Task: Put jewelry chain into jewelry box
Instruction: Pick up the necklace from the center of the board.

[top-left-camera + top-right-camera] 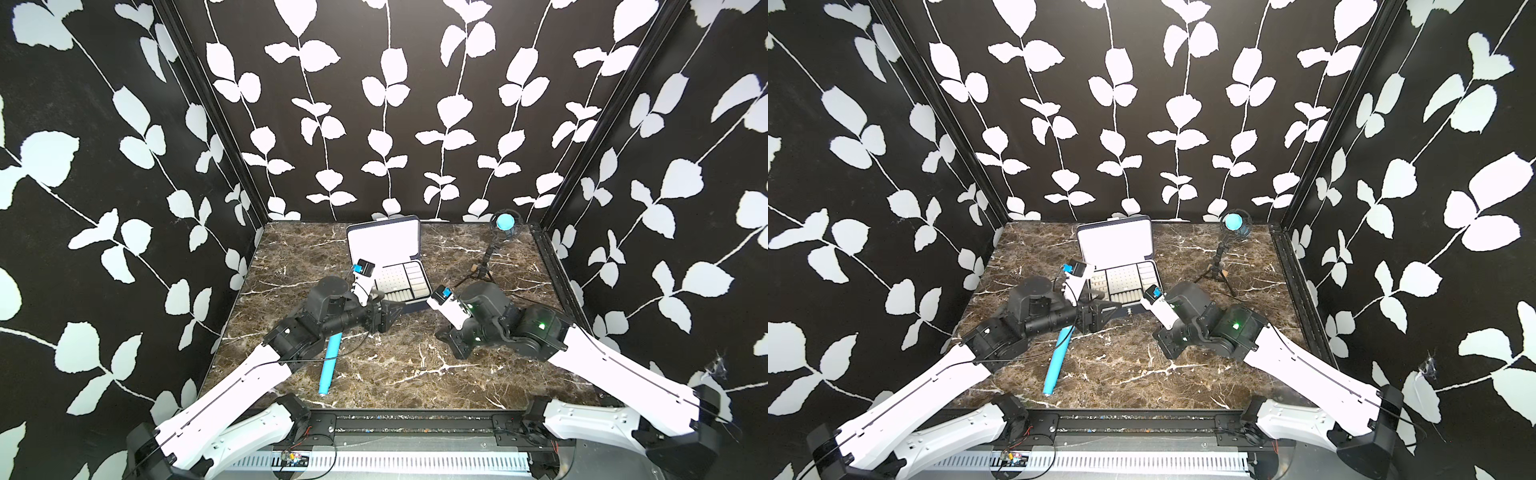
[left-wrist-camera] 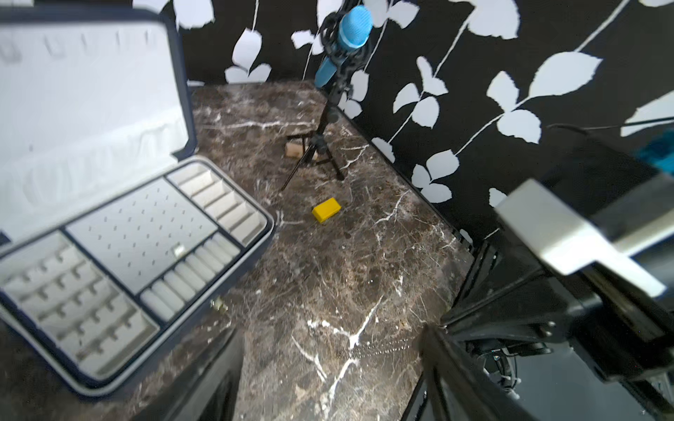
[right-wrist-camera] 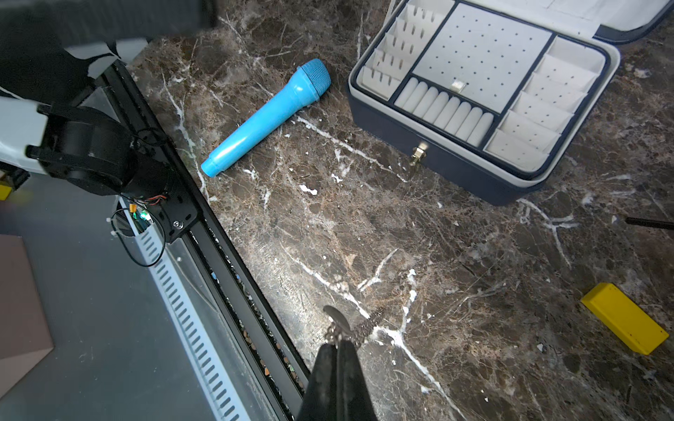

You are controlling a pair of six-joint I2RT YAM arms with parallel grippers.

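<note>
The jewelry box [image 1: 409, 276] stands open at the back middle of the marble table, with its white-lined lid [image 1: 382, 239] upright and the gridded tray [image 2: 138, 233] showing. The jewelry chain [image 3: 370, 322] is a thin silvery line held in the air in front of the box. My right gripper [image 3: 339, 339] is shut on one end of it, well above the table. In the left wrist view the jewelry chain [image 2: 372, 351] runs across the gap of my left gripper [image 2: 328, 368], whose fingers [image 2: 204, 375] stand wide apart. In both top views the left gripper [image 1: 394, 312] hovers at the box's front left corner.
A blue toy microphone [image 1: 330, 361] lies on the table under my left arm. Another blue microphone on a black tripod [image 1: 503, 222] stands at the back right. A small yellow block [image 2: 326, 210] lies right of the box. A black rail [image 3: 219, 233] edges the table's front.
</note>
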